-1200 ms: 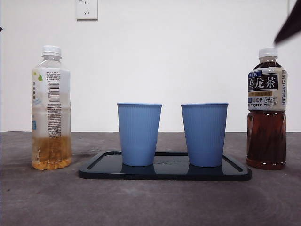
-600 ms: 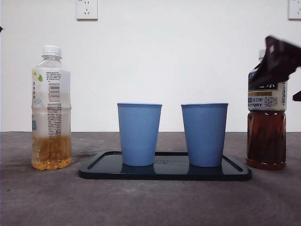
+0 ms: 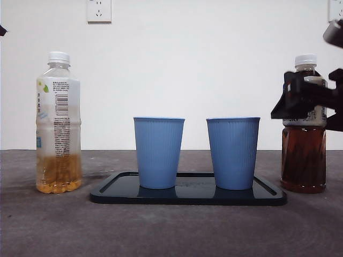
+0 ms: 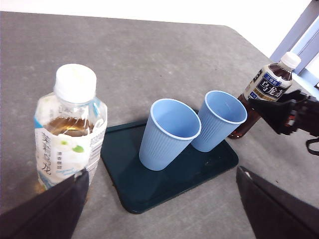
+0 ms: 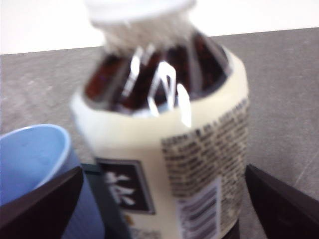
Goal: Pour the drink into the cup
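Right gripper [image 3: 313, 99] at the dark tea bottle's [image 3: 304, 155] label height, jaws spread either side, no contact visible. Bottle stands on table [image 3: 171, 230] beside the tray [image 3: 187, 195] holding two blue cups [image 3: 158, 152]. Left gripper [image 4: 159, 209] spread, near juice bottle [image 4: 70, 129].

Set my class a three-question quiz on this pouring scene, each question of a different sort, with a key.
1. True or false: both blue cups stand on the dark tray.
2. Which gripper is at the dark tea bottle? A) left B) right
3. Fill in: the pale bottle wears a ___ cap.

Key
1. True: the one cup and the other cup both stand upright on it.
2. B: the right gripper has open jaws either side of the label; the left gripper waits near the pale bottle.
3. White.
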Controlling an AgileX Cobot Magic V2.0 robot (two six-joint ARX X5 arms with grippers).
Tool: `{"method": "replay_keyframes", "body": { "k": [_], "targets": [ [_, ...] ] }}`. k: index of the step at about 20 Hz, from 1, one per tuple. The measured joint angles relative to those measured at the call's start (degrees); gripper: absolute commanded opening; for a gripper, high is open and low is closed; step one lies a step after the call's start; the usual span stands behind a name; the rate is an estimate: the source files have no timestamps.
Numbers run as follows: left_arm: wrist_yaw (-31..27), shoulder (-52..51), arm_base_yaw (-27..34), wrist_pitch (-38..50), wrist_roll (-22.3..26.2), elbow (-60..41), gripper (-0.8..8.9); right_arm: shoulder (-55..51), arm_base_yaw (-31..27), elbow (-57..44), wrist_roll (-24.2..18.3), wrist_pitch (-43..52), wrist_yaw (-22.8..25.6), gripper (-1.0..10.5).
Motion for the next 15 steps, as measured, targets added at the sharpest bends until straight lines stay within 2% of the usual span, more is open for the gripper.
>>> {"method": "replay_keyframes", "body": {
  "k": [5, 9, 15],
  "targets": [
    [0.0, 0.0, -0.4, 0.0, 0.0, 0.0, 4.67, 3.1, 0.0, 0.0, 0.0, 5.3, 0.6, 3.5],
    [0.0, 0.0, -0.4, 0.0, 0.0, 0.0, 4.67, 3.5, 0.0, 0.0, -0.2, 6.0, 1.0, 2.4],
    [0.0, 0.0, -0.4, 0.0, 0.1, 0.0, 4.67, 2.8, 0.0, 0.0, -0.5, 4.9, 1.0, 2.3]
  ]
}}
